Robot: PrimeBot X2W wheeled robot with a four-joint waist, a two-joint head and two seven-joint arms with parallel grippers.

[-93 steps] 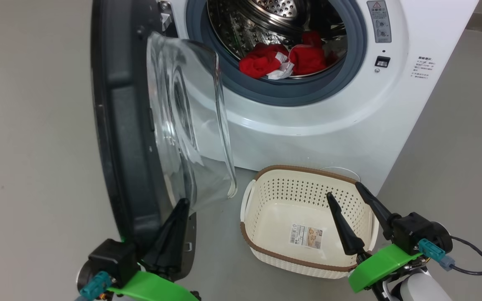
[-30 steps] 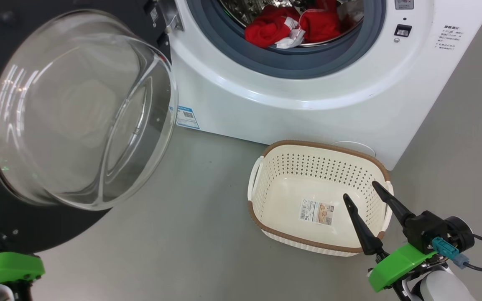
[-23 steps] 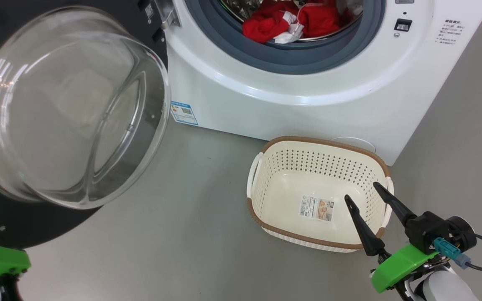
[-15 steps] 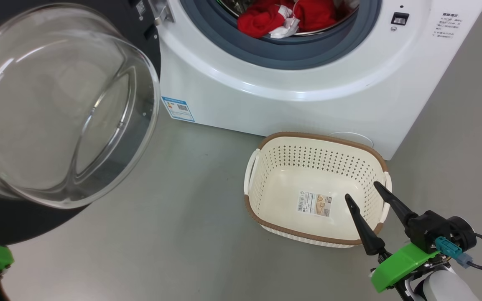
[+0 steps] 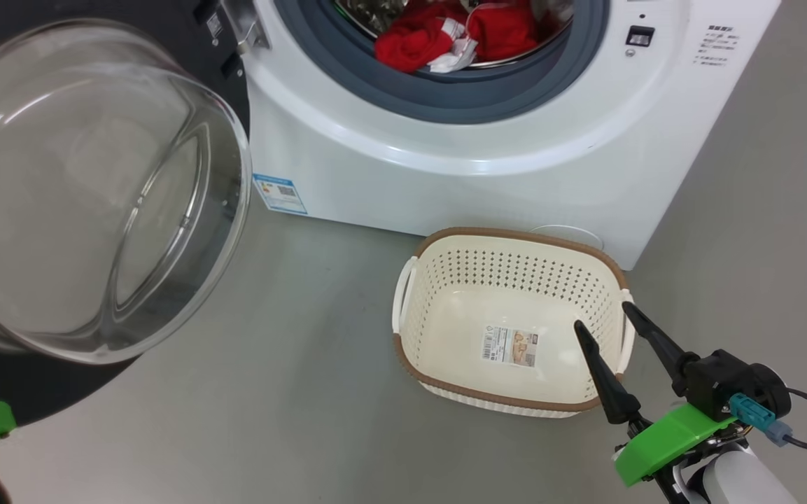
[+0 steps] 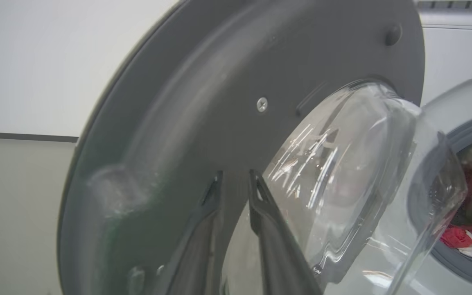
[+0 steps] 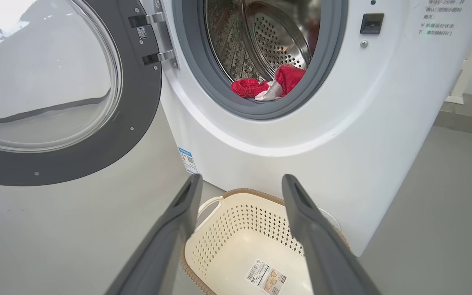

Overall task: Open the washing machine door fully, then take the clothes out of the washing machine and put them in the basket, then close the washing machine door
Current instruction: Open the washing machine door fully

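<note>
Grey floor (image 5: 319, 392) runs under the washing machine (image 5: 487, 189), whose top is cut off in the head view. The washing machine door (image 5: 95, 189) stands wide open on my left, its far edge out of frame. My left gripper (image 6: 236, 174) has its fingers only narrowly apart at the door's dark rim; I cannot tell whether they pinch it. The clothes (image 5: 438, 38) lie in the drum, partly hidden by the grey ring. My right gripper (image 5: 601, 314) is spread wide above the basket (image 5: 508, 238). The blue sticker (image 5: 278, 193) and the basket's barcode label (image 5: 511, 345) are too small to read.
</note>
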